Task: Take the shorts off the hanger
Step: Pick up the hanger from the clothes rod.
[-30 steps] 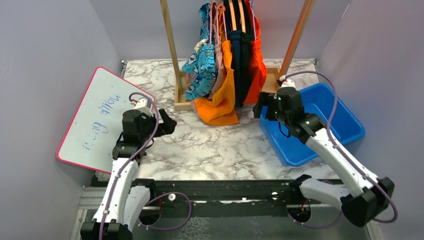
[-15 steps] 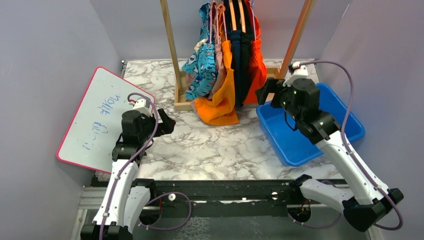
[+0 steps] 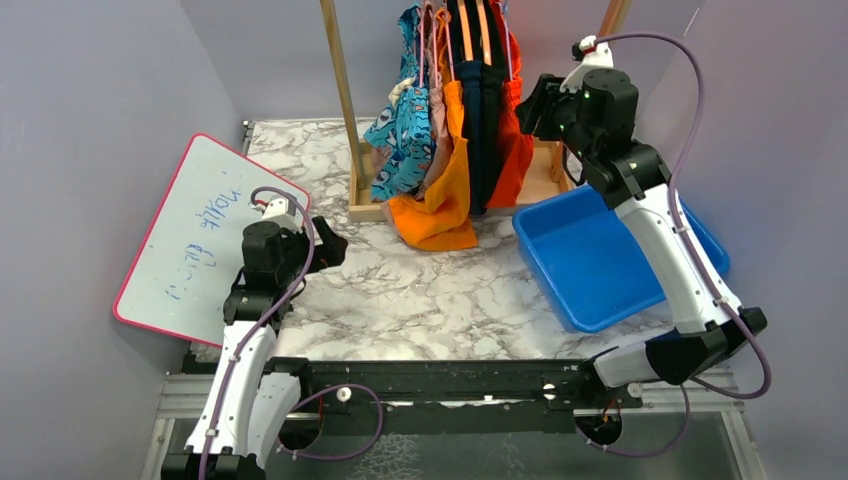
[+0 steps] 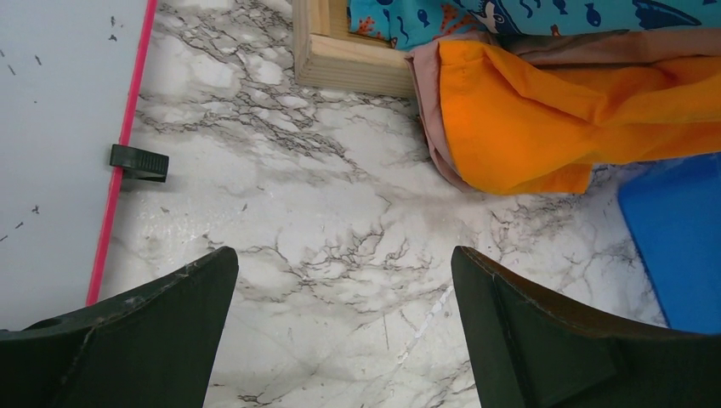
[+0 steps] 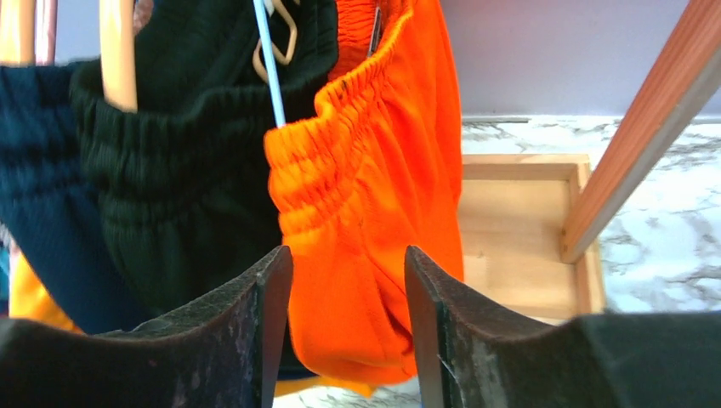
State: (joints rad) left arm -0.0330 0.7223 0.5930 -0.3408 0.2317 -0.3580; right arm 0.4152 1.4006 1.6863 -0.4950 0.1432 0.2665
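Observation:
Several shorts hang on hangers from a wooden rack: blue cartoon-print (image 3: 403, 125), dusty pink (image 3: 436, 125), bright orange (image 3: 440, 205) sagging onto the table, dark navy/black (image 3: 480, 110) and red-orange (image 3: 515, 135). My right gripper (image 3: 538, 103) is raised just right of the red-orange shorts, open and empty. In the right wrist view the red-orange shorts (image 5: 374, 187) hang on a thin white hanger (image 5: 270, 72), their fabric showing between my open fingers (image 5: 349, 263); black shorts (image 5: 195, 178) hang to the left. My left gripper (image 3: 332, 243) is open and empty, well above the table (image 4: 344, 263).
A blue bin (image 3: 610, 250) stands right of the rack's wooden base (image 3: 362, 205). A pink-edged whiteboard (image 3: 195, 235) leans at the left. The rack's right post (image 5: 646, 119) is close to my right gripper. Grey walls enclose both sides.
My right arm has risen and moved back, from the blue bin's left corner up to the waist of the red-orange shorts. The left arm has barely moved.

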